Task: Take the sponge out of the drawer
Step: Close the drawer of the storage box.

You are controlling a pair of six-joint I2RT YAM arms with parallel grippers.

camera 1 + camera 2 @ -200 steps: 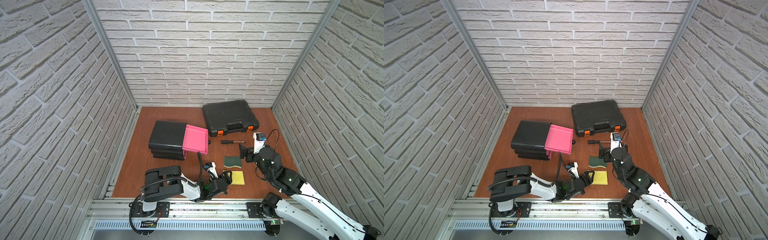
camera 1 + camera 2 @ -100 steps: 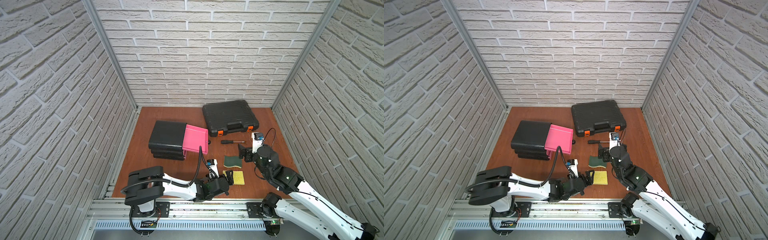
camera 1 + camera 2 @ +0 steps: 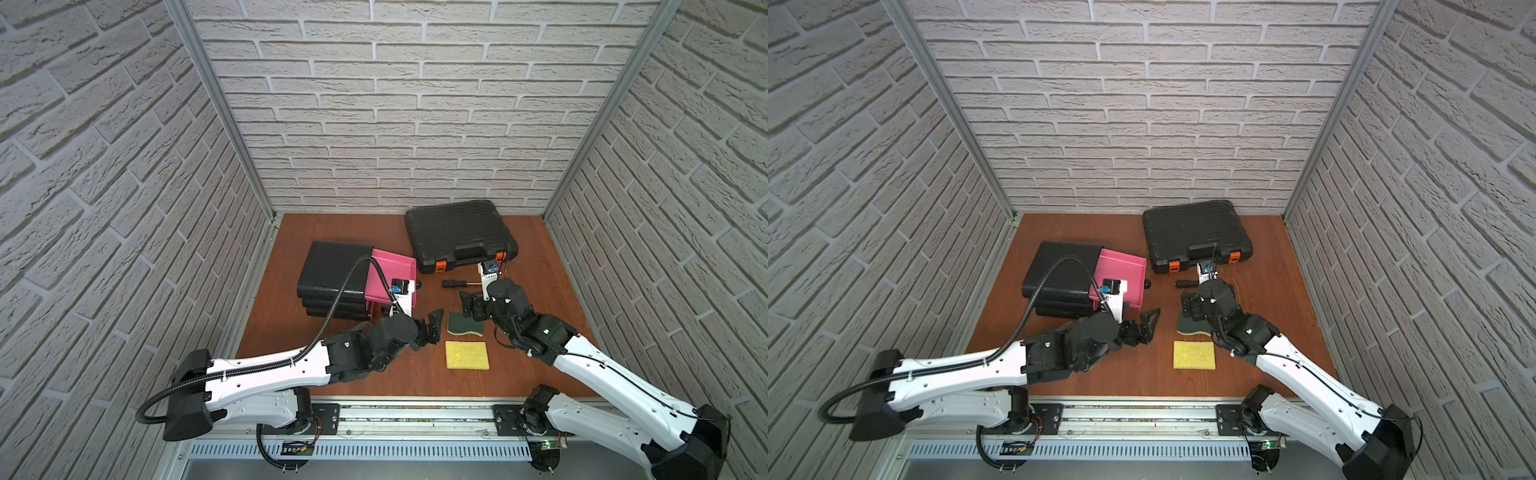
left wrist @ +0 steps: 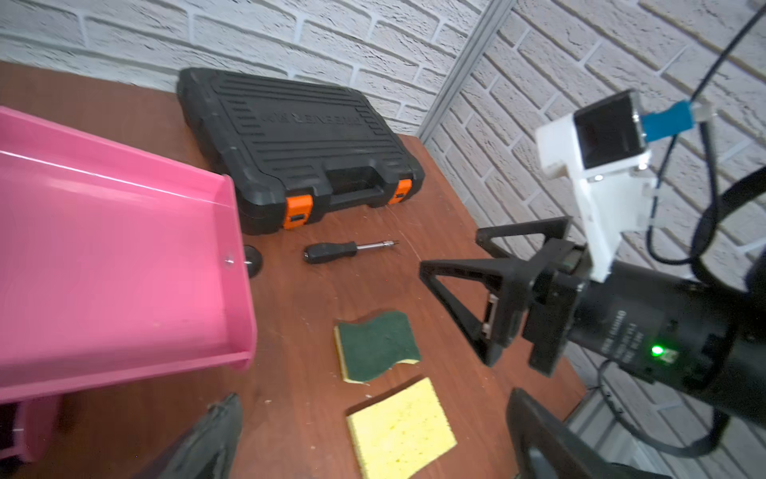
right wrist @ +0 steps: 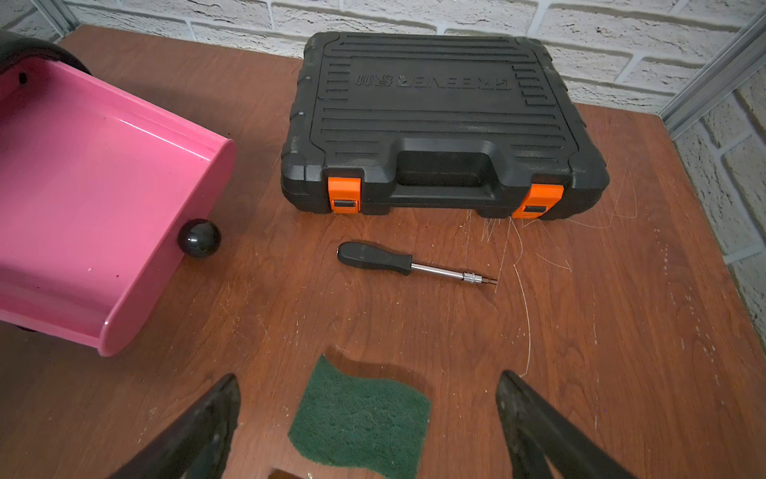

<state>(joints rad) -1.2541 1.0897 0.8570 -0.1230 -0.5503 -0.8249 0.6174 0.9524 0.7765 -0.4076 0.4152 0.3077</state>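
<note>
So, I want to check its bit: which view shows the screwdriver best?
Right wrist view: the screwdriver lies whole, close and sharp. The left wrist view shows it whole but smaller; both top views show it tiny, its shaft partly hidden.

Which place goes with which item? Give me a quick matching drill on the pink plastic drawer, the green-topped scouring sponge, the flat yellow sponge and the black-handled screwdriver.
Things:
1. pink plastic drawer
2. green-topped scouring sponge
3. flat yellow sponge
4. black-handled screwdriver

Places:
A. nearest the front edge of the brown wooden table
B. just in front of the black plastic tool case with orange latches
C. pulled out of the black drawer cabinet
D. on the table, below the open right end effector

Pairs: 1-C, 2-D, 3-A, 4-B
</note>
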